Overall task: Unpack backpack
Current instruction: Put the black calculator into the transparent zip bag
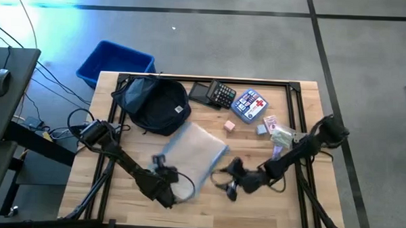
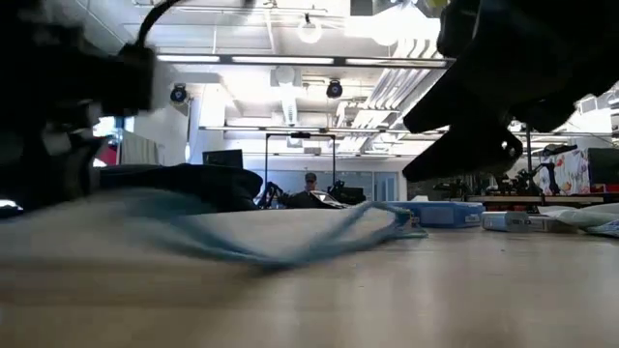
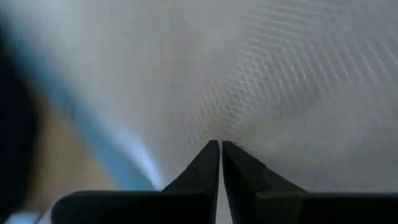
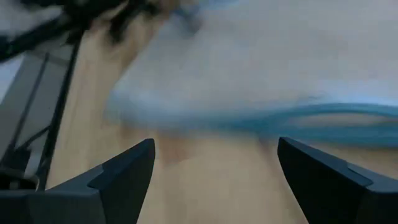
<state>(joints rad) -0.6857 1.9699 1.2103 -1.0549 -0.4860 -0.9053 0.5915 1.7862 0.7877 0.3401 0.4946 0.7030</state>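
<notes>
Backpack of dark navy, nearly black soft fabric (image 1: 157,105), rounded and bearing a small white label, lies at the far left part of the pale wooden table (image 1: 118,202). Behind that corner, off the table, stands a rigid bright-blue plastic bin (image 1: 115,62). Nearer the front edge, the left gripper (image 1: 165,187) has its fingers (image 3: 211,163) pressed together, pinching the edge of a translucent grey-white mesh pouch with a light blue border (image 1: 191,153), which lies flat just in front of the backpack. Just beside the pouch's other edge, the right gripper (image 1: 229,181) hovers with its jaws wide and nothing between them; its wrist view shows the pouch's blue border ahead of the spread fingers (image 4: 127,171). Along the far edge, past the backpack, sit a black calculator (image 1: 221,94) and a small blue pouch with a red cross (image 1: 251,105). A small pink block (image 1: 229,126) lies near them.
</notes>
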